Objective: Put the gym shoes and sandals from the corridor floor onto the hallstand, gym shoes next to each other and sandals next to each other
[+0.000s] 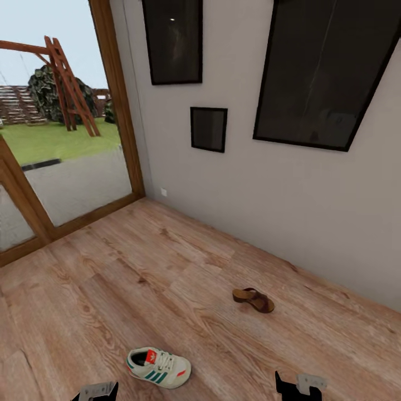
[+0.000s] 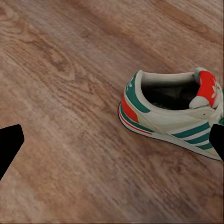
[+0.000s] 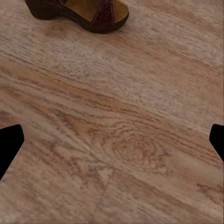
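Observation:
One white gym shoe (image 1: 159, 367) with green stripes and red accents lies on the corridor floor (image 1: 139, 278), just ahead of my left gripper (image 1: 94, 392). In the left wrist view the gym shoe (image 2: 172, 114) sits beyond the wide-apart black fingertips (image 2: 9, 144), and the left gripper (image 2: 112, 144) is open and empty. One brown sandal (image 1: 253, 299) rests farther out on the right, ahead of my right gripper (image 1: 298, 387). The sandal (image 3: 79, 14) also shows in the right wrist view, well past the open right gripper (image 3: 112, 142). The hallstand, the second gym shoe and the second sandal are out of view.
An off-white wall (image 1: 267, 195) with three black-framed pictures (image 1: 209, 129) runs behind the shoes. A wood-framed glass door (image 1: 67, 167) closes the corridor at the left, with a garden outside. Bare planks lie between shoe and sandal.

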You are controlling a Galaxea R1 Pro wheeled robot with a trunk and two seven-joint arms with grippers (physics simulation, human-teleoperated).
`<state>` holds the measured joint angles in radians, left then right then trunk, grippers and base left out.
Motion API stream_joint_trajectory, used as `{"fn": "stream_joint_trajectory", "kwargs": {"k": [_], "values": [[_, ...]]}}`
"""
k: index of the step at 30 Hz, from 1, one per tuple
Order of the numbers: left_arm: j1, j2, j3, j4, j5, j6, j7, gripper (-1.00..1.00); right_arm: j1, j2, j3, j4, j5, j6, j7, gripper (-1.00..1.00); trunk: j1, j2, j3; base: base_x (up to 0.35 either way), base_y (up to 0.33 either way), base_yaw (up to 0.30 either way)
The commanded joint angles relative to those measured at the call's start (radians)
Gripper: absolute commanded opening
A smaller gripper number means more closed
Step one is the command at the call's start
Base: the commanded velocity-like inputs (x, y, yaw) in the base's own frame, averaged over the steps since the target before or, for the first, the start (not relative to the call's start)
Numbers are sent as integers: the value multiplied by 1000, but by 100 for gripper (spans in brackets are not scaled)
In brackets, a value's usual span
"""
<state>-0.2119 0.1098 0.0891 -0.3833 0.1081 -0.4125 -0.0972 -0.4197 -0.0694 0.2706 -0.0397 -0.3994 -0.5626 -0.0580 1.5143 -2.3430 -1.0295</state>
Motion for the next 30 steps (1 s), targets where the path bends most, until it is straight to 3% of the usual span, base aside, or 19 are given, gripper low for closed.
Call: {"fn": "stream_joint_trajectory", "kwargs": {"k": [1, 9, 20, 30], "values": [[0, 0, 4, 1, 10, -1, -10, 100, 0, 4, 7, 0, -4, -2, -6, 100, 0, 0, -1, 0, 0, 0], [0, -3, 1, -1, 7, -2, -10, 100, -1, 1, 7, 0, -5, -2, -6, 100, 0, 0, -1, 0, -28, 0], [0, -4, 0, -2, 5, -2, -10, 100, -2, -3, 6, 0, -7, -5, -6, 100, 0, 0, -1, 0, -247, 0], [0, -4, 0, -2, 5, -2, -10, 100, -2, -4, 6, 0, -7, -5, -5, 100, 0, 0, 4, 51, -265, -200]]}}
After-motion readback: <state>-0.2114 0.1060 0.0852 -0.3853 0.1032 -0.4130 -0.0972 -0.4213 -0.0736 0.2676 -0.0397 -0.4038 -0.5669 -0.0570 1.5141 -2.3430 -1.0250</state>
